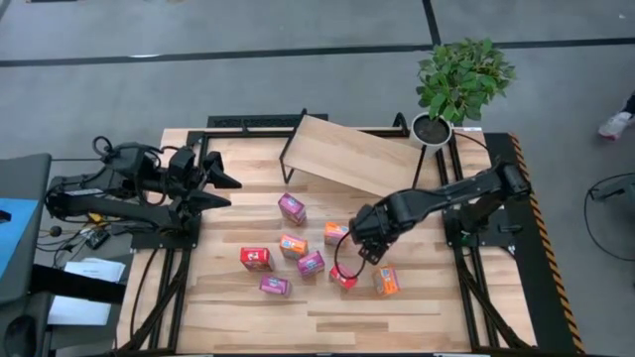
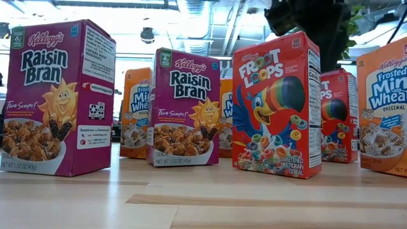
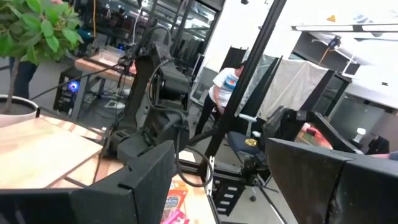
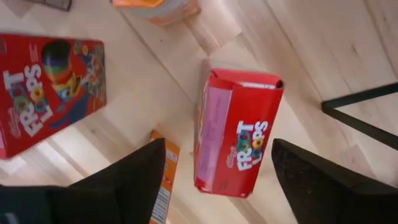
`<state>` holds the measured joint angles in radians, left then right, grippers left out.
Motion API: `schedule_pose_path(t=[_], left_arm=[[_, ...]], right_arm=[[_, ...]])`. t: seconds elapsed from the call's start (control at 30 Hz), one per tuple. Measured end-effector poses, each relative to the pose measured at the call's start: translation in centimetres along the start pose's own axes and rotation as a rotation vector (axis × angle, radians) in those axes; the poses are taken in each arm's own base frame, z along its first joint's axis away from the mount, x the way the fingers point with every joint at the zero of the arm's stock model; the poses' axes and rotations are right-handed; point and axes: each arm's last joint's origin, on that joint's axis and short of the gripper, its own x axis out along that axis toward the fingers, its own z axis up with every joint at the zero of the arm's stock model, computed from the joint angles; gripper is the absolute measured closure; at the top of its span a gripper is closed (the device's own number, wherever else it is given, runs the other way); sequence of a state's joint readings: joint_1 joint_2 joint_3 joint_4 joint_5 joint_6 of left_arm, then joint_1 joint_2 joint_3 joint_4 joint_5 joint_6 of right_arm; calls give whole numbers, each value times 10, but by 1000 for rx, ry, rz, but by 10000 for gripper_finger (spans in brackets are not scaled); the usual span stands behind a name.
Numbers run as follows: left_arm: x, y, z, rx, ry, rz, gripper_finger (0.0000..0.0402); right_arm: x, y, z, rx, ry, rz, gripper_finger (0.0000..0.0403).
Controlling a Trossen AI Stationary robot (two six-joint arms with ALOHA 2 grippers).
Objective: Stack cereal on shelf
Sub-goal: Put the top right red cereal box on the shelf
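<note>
Right gripper hangs over the red cardboard Froot Loops box, fingers spread either side, not touching. Box stands near the table's middle; the light wood shelf sits far behind. Left gripper waits open at left.

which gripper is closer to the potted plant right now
Right. The right gripper hangs over the cereal boxes, below the potted plant in the high view. The left gripper waits at the table's far left edge, much farther away.
</note>
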<state>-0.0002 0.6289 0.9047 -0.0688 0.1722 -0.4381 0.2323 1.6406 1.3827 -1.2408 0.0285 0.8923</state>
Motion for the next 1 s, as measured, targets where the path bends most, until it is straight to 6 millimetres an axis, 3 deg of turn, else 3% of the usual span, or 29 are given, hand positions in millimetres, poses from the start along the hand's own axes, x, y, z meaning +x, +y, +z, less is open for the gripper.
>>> schedule_pose_path(t=[0.37, 0.7, 1.0], left_arm=[[0, 0, 0, -1, 4, 2, 158], [0, 2, -3, -6, 30, 17, 158], [0, 2, -3, -7, 33, 19, 158]], right_arm=[[-10, -7, 0, -9, -58, -10, 84], [16, -16, 4, -5, -38, -36, 85], [18, -17, 8, 5, -47, -20, 88]])
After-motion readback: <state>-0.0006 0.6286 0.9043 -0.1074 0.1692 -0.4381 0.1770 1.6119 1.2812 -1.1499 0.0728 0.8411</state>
